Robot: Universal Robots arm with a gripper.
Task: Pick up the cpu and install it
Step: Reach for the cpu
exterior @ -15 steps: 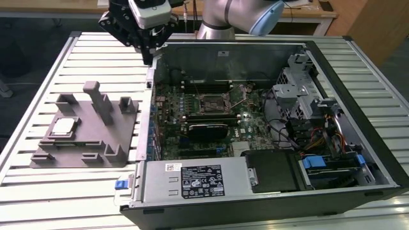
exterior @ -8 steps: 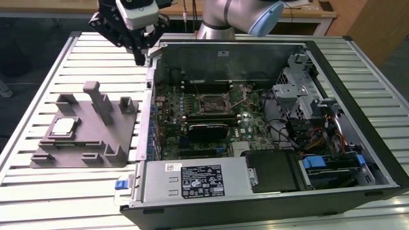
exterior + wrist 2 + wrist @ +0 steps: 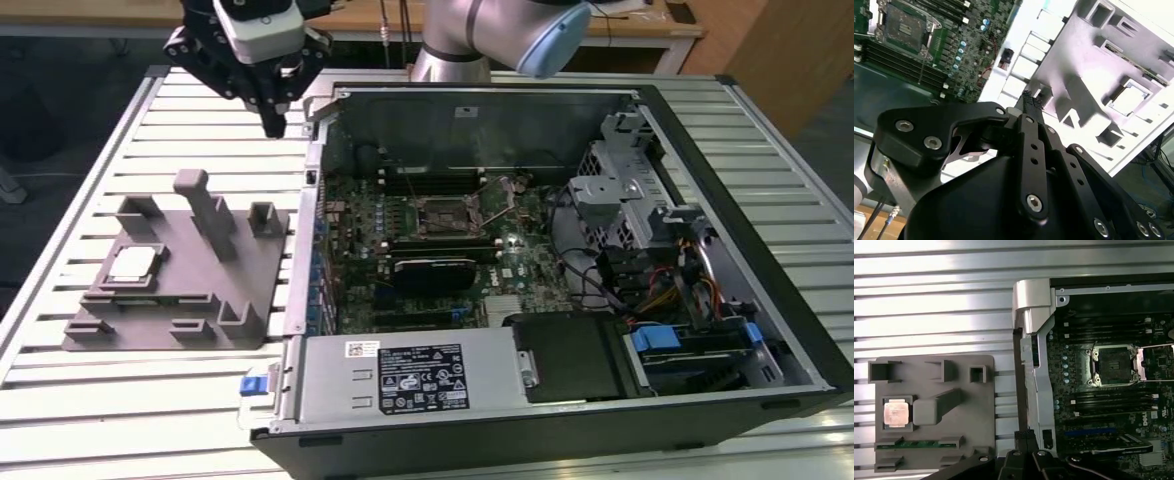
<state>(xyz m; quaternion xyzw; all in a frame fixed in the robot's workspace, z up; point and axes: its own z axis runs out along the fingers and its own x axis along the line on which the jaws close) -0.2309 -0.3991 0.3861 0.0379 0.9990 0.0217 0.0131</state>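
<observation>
The black gripper, fingers pressed together on nothing, hangs over the far side of the slatted metal table, just beside the far corner of the open black computer case. The small silver-white square cpu lies uncovered in a pocket of the grey plastic fixture, nearer and toward the exterior view's left, well apart from the gripper. The square metal socket frame sits inside the case.

The cpu sits in the grey fixture's pocket.
</observation>
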